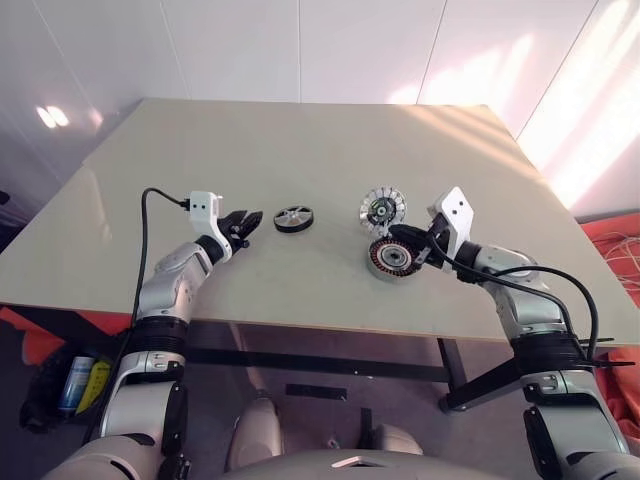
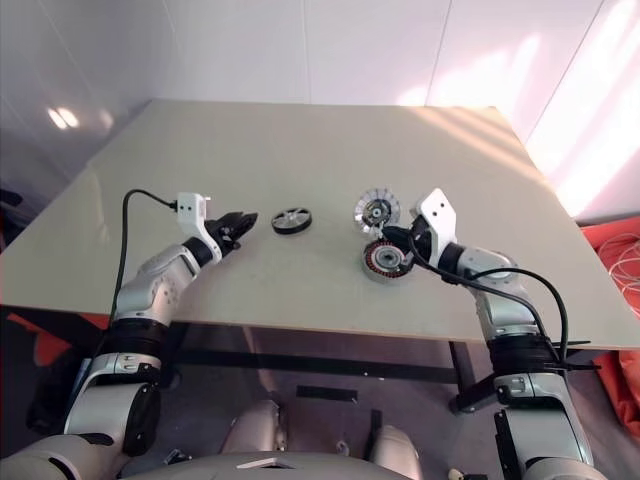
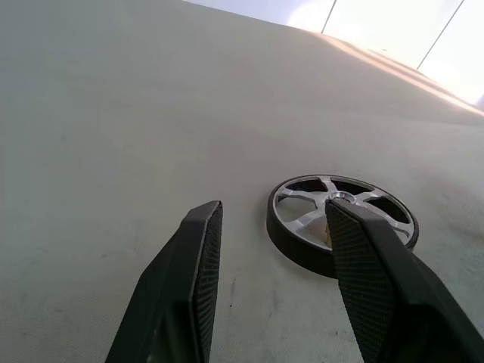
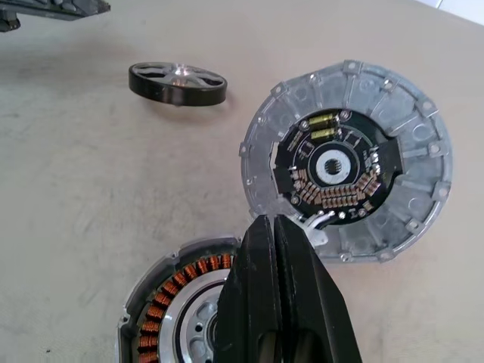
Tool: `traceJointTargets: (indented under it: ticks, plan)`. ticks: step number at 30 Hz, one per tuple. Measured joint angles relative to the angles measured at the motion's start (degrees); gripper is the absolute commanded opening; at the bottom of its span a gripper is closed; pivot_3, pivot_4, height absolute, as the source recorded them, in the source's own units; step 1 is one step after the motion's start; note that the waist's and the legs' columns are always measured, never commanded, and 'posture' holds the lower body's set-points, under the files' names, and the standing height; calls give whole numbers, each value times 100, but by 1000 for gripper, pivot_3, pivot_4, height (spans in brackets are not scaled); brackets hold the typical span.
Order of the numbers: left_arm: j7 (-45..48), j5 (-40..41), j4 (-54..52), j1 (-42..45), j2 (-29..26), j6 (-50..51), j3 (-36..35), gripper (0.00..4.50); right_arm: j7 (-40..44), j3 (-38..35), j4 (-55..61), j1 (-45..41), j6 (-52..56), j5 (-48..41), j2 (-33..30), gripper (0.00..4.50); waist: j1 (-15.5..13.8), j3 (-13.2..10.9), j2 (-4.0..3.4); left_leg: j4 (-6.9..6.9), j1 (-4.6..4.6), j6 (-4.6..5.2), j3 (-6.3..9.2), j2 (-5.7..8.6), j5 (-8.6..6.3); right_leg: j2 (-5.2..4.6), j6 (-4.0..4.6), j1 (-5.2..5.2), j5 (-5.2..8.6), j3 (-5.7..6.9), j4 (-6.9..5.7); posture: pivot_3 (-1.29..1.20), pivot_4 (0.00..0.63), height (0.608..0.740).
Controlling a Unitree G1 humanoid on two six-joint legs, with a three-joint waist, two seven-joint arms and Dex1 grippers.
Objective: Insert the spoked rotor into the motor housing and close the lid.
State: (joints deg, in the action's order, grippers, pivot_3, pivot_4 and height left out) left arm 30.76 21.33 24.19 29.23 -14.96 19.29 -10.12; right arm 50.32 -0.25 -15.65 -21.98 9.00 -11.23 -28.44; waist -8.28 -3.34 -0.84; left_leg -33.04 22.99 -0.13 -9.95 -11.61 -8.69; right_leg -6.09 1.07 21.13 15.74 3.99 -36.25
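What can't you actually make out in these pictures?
- Motor housing: in the right wrist view, its near side is covered by the shut right gripper and cut off by the picture edge.
- Spoked rotor: in the left wrist view, one finger of the open left gripper hides part of its rim.
- Lid: its circuit markings are too small to read.

We find ourselves in what appears to be a robotics laboratory or test room rather than a home or shop. A plain beige table stands against bare white panelled walls, without furnishing or decoration. Disassembled motor parts lie on it: a motor housing with coppery windings, a lid carrying a circuit board, and a spoked rotor. Loose cabling lies on orange material on the floor beside the table. Bottles sit in a dark bag below the table edge.
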Motion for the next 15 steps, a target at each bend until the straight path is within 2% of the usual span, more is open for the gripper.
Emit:
traceJointTargets:
  ticks: [4,10,15]
  plan:
    - [-2,-1,-3,-1,-9,0,-9,2299,-50,169,-290,196,-132,89,240,21,4,0,0,0,0,0,0,0,0,0,0,1,0,-1,-1,0,0,740]
    - [-3,-1,-12,0,-12,-1,-43,2299,-173,221,-563,51,-339,207,242,21,27,2,5,0,-38,-2,0,1,1,-1,-1,-33,0,-2,0,0,0,740]
    - [-3,-2,-11,0,-25,-2,-79,2299,-197,146,-629,-25,-332,216,121,21,29,2,6,2,-33,-1,0,2,0,-1,-1,-27,0,-4,1,0,0,740]
